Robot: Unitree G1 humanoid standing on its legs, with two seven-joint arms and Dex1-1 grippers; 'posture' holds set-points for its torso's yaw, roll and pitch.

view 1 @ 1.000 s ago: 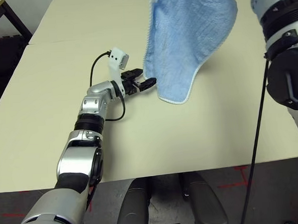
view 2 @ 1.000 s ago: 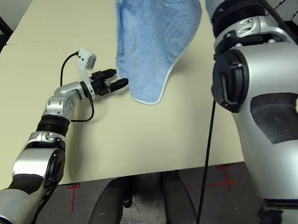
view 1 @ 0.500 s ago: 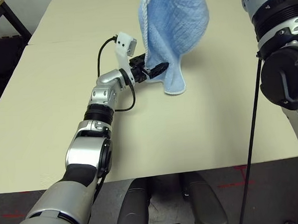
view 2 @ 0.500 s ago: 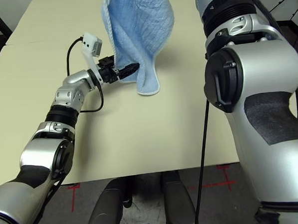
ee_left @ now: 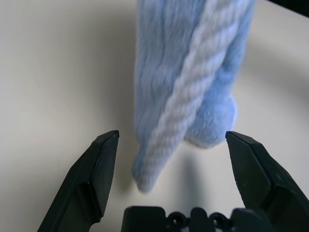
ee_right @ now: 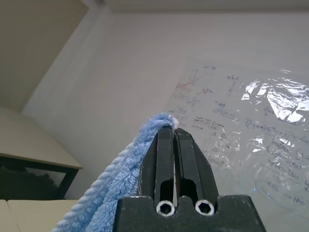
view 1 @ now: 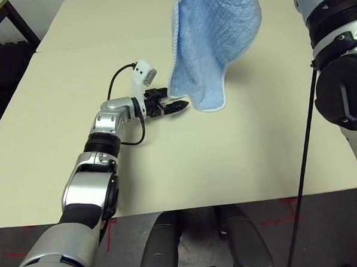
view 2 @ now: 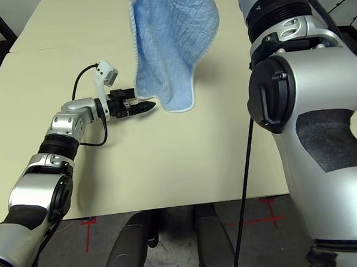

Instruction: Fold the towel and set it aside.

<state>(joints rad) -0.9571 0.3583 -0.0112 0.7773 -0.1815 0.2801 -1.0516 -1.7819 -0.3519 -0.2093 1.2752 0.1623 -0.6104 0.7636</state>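
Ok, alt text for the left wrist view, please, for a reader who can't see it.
A light blue towel with a white stitched edge hangs straight down ahead of the open left gripper, its lower end between the two black fingers but touching neither. Behind it lies the bare cream table.

The towel (view 1: 215, 42) hangs above the surface (view 1: 228, 161) from the right tool (ee_right: 175, 140); the left tool (view 1: 176, 105) sits just left of its lower corner.
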